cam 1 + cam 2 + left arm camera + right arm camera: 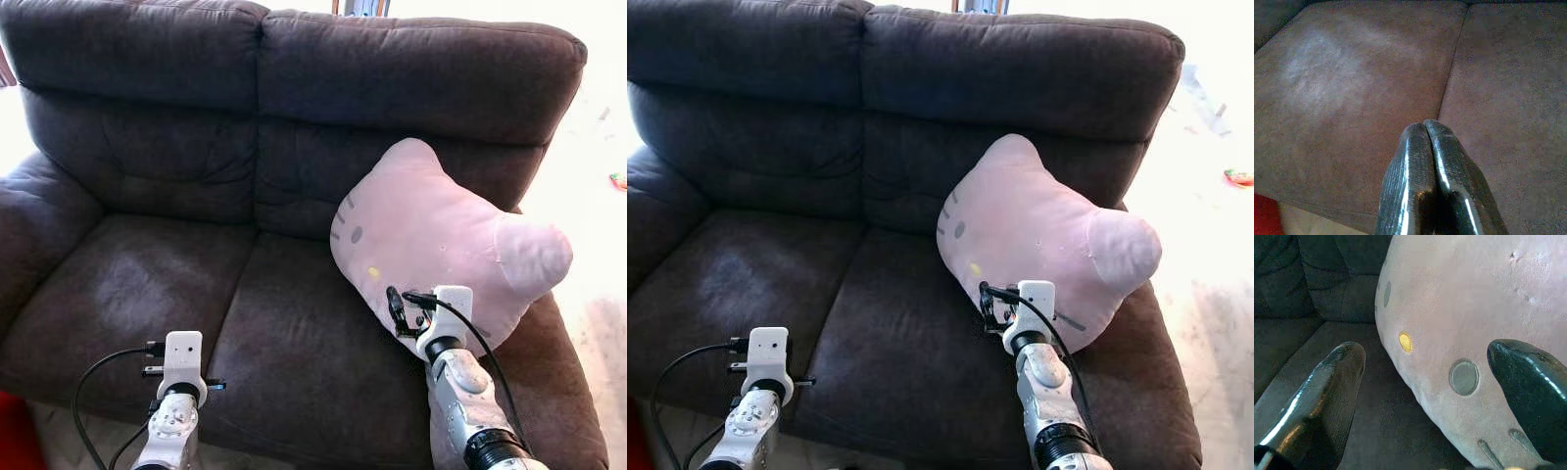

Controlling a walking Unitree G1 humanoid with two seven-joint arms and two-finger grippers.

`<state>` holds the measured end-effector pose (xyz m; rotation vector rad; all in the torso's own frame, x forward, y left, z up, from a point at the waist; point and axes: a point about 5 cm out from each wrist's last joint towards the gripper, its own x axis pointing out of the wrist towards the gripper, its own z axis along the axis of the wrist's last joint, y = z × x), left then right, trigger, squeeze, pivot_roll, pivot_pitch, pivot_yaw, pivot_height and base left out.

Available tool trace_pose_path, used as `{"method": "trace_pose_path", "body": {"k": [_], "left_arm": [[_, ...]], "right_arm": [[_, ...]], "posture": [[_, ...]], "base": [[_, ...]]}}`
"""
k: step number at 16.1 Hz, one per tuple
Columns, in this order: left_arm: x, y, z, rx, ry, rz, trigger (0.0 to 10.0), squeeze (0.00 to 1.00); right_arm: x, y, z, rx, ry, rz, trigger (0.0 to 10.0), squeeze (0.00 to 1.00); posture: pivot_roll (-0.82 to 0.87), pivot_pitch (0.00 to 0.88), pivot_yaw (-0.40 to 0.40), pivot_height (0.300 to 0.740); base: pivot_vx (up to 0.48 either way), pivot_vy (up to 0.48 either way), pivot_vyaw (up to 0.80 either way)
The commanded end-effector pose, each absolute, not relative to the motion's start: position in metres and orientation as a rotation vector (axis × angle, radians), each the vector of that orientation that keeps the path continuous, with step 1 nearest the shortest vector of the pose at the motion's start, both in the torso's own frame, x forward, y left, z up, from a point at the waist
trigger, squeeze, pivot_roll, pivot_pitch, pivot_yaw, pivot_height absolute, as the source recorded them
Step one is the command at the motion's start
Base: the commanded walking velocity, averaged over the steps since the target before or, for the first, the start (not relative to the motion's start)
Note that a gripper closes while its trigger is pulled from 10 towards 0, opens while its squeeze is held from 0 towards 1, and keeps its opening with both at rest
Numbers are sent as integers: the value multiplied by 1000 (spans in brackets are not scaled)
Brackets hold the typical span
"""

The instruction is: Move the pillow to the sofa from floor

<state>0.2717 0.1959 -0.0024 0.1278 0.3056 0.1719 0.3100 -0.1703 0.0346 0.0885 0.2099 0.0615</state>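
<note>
A pink cat-face pillow stands tilted on the right seat of the dark brown sofa, leaning against the backrest. Low in front of the pillow is my right gripper, which is open. In the right wrist view its two black fingers spread wide, with the pillow's face close ahead between them. I cannot tell whether a finger touches the fabric. My left gripper is shut on nothing and hovers over the left seat cushion near the seam.
The sofa's left armrest bulges at the left edge. A red object sits on the floor at the sofa's front left corner. Bright floor lies to the right, with a small colourful item on it.
</note>
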Motion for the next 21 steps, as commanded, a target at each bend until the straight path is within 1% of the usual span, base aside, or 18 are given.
{"method": "trace_pose_path", "body": {"k": [1,9,12,21], "left_arm": [[269,197,-5,119,325,180,10000,0],[271,198,-4,108,324,184,10000,0],[271,198,-4,110,323,182,10000,0],[268,197,-7,128,337,181,10000,0]], "right_arm": [[310,-173,33,97,216,41,10000,0],[311,-175,33,96,218,28,10000,0],[310,-176,32,94,226,21,10000,0],[308,-178,28,86,243,11,10000,0]], "posture": [[69,123,-28,740],[72,126,-26,740],[71,127,-26,740],[70,125,-27,740]], "base": [[0,0,0],[0,0,0],[0,280,0],[0,0,0]]}}
